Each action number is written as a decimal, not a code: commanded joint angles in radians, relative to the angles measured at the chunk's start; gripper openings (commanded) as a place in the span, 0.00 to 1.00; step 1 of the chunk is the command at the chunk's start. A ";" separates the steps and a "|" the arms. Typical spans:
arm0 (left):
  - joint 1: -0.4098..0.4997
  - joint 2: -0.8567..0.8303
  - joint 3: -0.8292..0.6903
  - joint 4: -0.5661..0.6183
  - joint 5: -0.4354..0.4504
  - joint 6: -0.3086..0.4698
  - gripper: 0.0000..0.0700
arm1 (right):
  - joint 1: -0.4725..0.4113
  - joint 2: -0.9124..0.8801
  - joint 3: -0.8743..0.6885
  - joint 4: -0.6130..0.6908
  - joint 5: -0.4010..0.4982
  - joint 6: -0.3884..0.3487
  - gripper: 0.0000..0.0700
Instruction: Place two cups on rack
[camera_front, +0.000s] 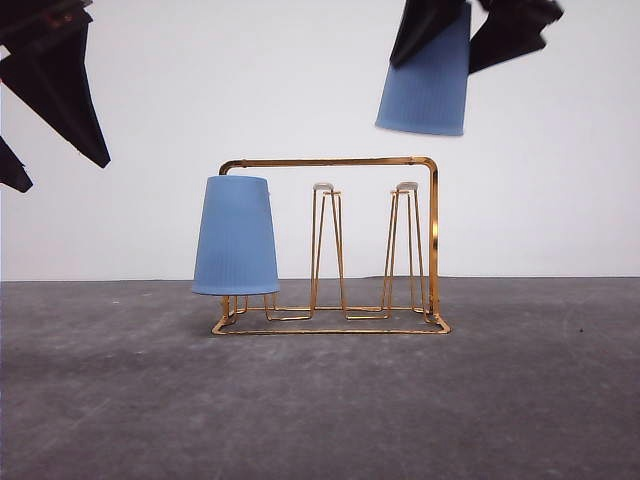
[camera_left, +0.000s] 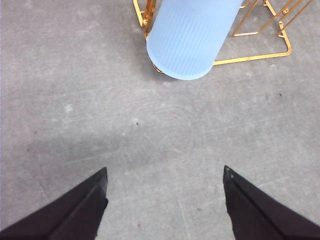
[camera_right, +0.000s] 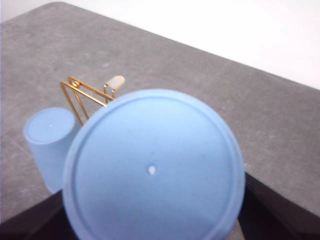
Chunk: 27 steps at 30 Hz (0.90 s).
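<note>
Up at the top right of the front view, the right gripper has its dark fingers clamped on either side of a light-blue cup, which hangs upside down and slightly tilted, well above the rack and roughly over its right-hand prong. From the right wrist view the cup's round closed base faces the camera, with a white-tipped prong showing just beyond its rim. The left gripper is spread wide and holds nothing; in the left wrist view its two fingers sit at the lower corners over bare grey table, and in the front view it hangs at the upper left, well clear of the rack. The other cup is already seated mouth-down at the rack's left end, covering its prong. So the step in hand looks like the second placement, with the first done. The next move, as I judge it, calls for levelling the held cup, lining its mouth over a free prong at centre or right, lowering it straight down, and letting go only once the prong is well inside, while staying clear of the gold top bar of the handle frame.
</note>
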 joint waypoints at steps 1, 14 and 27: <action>-0.004 0.009 0.012 0.013 -0.005 0.000 0.60 | 0.005 0.044 0.018 0.017 0.000 -0.011 0.55; -0.004 0.009 0.012 0.049 -0.005 -0.003 0.60 | 0.005 0.306 0.018 0.033 0.001 -0.011 0.68; -0.004 0.009 0.012 0.022 -0.003 -0.018 0.62 | 0.000 0.258 0.134 -0.277 0.005 0.024 0.85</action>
